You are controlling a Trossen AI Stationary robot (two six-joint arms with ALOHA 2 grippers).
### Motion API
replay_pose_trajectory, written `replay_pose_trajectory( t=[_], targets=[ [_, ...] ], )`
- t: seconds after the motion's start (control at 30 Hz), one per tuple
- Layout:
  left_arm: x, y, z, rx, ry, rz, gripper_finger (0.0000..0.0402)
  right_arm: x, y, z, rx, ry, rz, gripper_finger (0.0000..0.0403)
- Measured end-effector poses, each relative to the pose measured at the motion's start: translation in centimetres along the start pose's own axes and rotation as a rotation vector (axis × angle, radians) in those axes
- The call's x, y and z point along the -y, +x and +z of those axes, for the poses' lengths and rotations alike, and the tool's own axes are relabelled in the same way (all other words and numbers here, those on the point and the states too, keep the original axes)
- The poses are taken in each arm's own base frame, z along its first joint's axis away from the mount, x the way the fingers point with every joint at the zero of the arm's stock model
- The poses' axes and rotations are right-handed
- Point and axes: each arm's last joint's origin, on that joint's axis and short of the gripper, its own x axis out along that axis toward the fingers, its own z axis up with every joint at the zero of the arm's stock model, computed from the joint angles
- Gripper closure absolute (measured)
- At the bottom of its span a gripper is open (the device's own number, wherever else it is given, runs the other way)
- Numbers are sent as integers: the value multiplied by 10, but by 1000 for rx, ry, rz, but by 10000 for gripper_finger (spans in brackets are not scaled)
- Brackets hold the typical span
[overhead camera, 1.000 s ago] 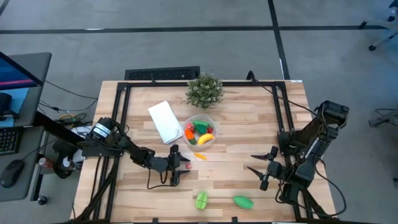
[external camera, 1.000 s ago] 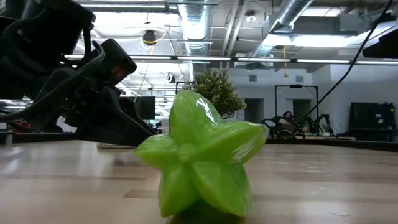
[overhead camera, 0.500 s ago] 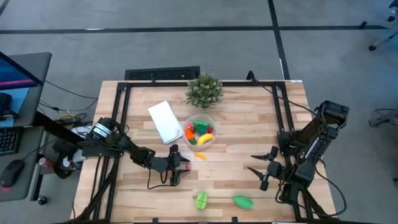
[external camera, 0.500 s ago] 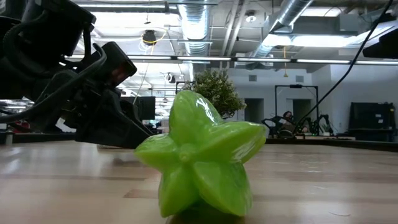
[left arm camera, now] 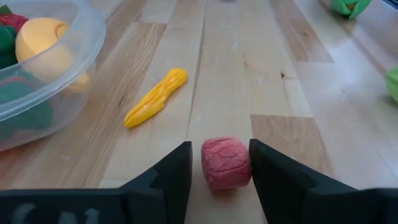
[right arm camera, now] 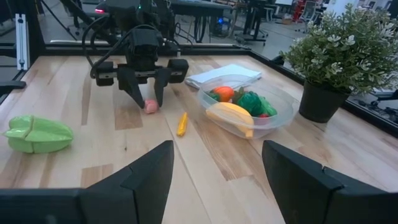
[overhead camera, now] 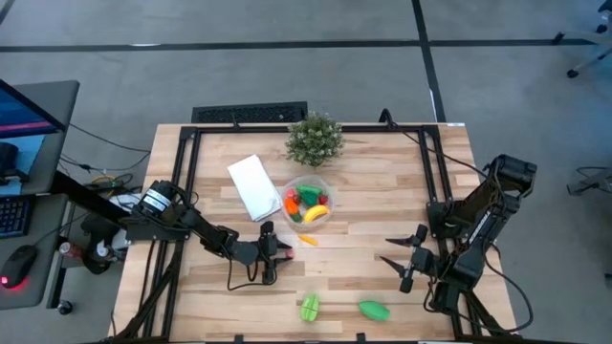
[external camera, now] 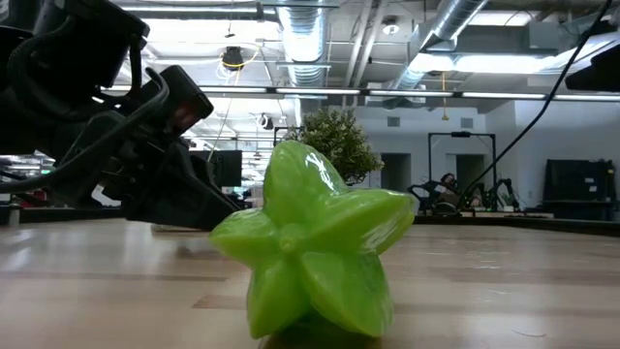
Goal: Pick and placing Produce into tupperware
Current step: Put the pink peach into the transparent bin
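Fingers point(left arm camera: 171, 177) of left gripper point(left arm camera: 219, 169) straddled pink toy piece point(left arm camera: 226, 162), narrow gap each side, not yet clamped. Lay on table point(left arm camera: 273, 81) near yellow piece point(left arm camera: 155, 97). Beyond, clear container point(left arm camera: 43, 87) already held several produce. Right gripper point(right arm camera: 211, 180) waited wide open, well apart. Risk judged: rounded piece squirting out if closed off-centre.

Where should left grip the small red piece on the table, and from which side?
Across its short middle, coming in low from the left as now: the left gripper already has one finger on either side of the red piece, which is stubby, rounded and flat on the table. The gaps look narrow, so probably just close.
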Motion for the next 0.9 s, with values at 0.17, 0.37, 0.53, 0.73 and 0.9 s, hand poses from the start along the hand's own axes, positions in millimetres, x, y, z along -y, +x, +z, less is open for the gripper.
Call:
replay_pose_trajectory(
  t=[0.17,0.37,0.53,0.73,0.9],
  targets=[
    [0,0,0,2,2,-1,270,0,0,-1,-23,-1,6,163],
    [0,0,0,3,6,-1,278,0,0,-1,-24,0,6,163],
    [1,0,3,29,11,-8,285,0,0,-1,-24,-1,6,163],
    [2,0,9,87,28,-21,296,3,2,-10,-23,17,11,163],
    [3,-3,19,148,61,-17,298,9,5,-23,-21,51,19,163]
  ],
)
